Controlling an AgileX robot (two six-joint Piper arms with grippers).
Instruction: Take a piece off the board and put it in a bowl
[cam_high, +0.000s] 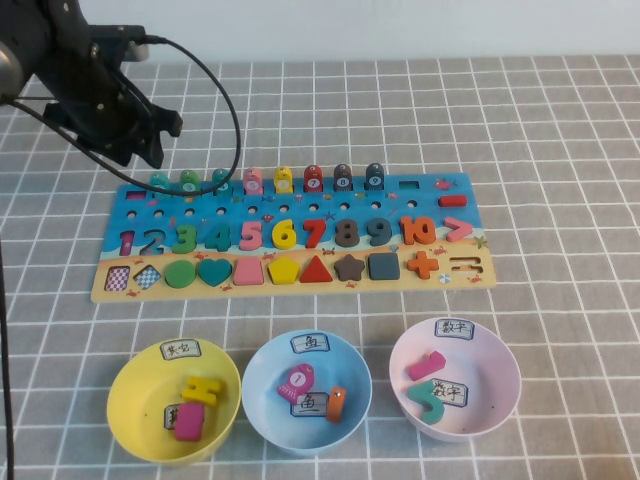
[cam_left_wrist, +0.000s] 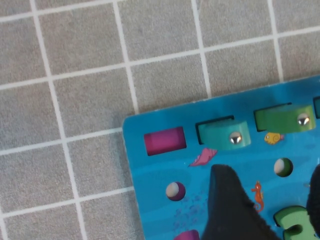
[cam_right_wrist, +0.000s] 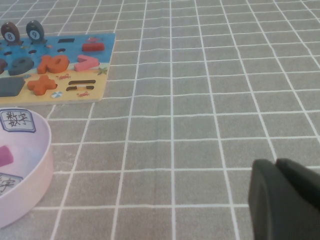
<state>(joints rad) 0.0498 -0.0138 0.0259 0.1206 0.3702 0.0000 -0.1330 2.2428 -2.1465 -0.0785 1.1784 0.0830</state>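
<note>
Above, left end effector (cam_high: 150, 140) over glossy wooden board (cam_high: 290, 235), right end effector (cam_right_wrist: 285, 200) off-board.

The light is bright, even and soft. Shadows are weak: a faint one lies under each bowl, for example the blue bowl (cam_high: 307, 392). The board (cam_high: 290, 232) shows no strong glare. In the left wrist view, metal studs on the fish tokens give small bright glints, and the dark finger (cam_left_wrist: 232, 210) near the lens looks blurred.

Left tool (cam_high: 150, 140) hovers with fingers apart; right tool (cam_right_wrist: 285, 200) hovers too, fingers together.
</note>
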